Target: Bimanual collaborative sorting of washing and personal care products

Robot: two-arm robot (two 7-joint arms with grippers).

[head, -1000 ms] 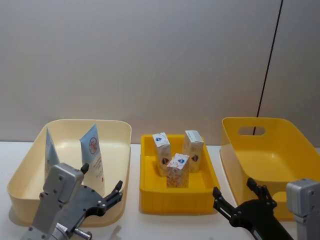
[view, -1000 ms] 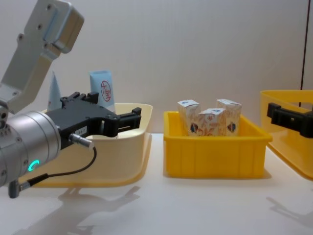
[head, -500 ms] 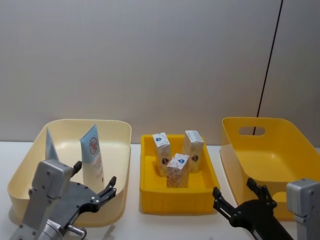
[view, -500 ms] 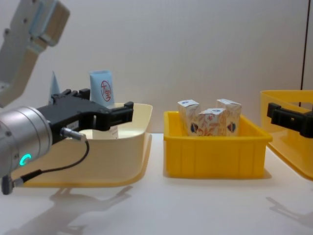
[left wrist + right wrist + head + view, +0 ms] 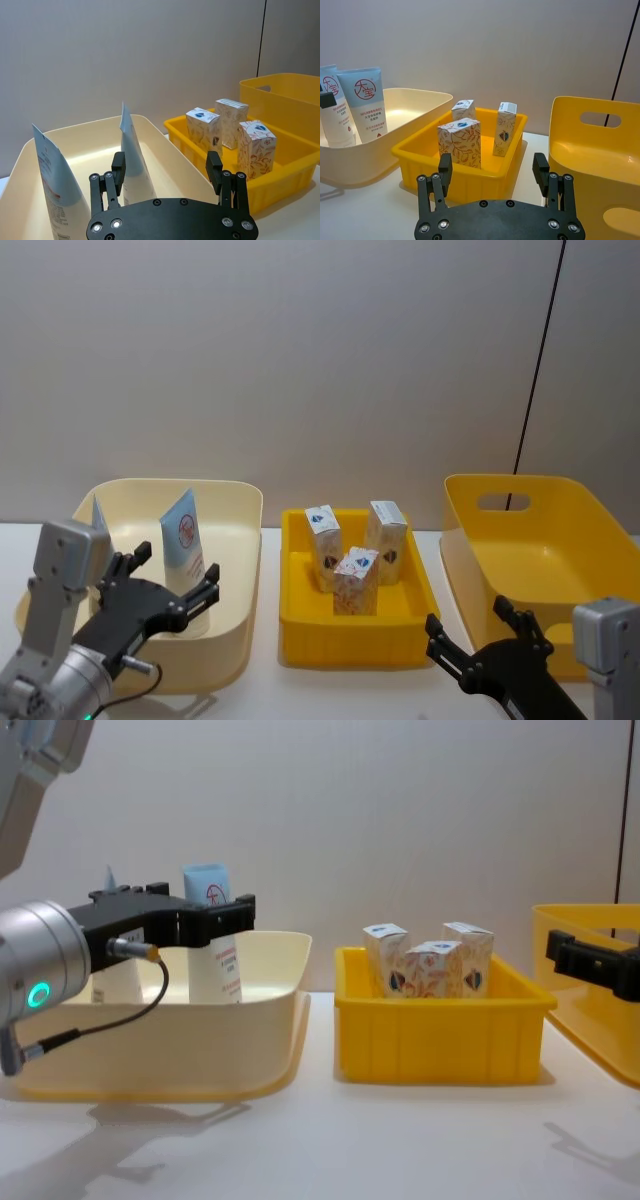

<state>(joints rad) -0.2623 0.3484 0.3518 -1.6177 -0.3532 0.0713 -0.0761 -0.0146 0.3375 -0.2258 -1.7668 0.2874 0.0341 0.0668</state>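
The left gripper (image 5: pixel 172 568), jaws wide open, hovers over the cream bin (image 5: pixel 240 492), lined up on 1 of 2 upright tubes (image 5: pixel 185 535). Best to straddle it squarely before closing. The right gripper (image 5: pixel 466 618) sits open beside the tray (image 5: pixel 350 648) holding 3 cartons (image 5: pixel 355 578).

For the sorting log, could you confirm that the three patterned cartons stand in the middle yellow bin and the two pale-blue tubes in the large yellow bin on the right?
Not quite: the head view shows the two pale-blue tubes in the cream bin on the left. The three patterned cartons are in the middle yellow bin.
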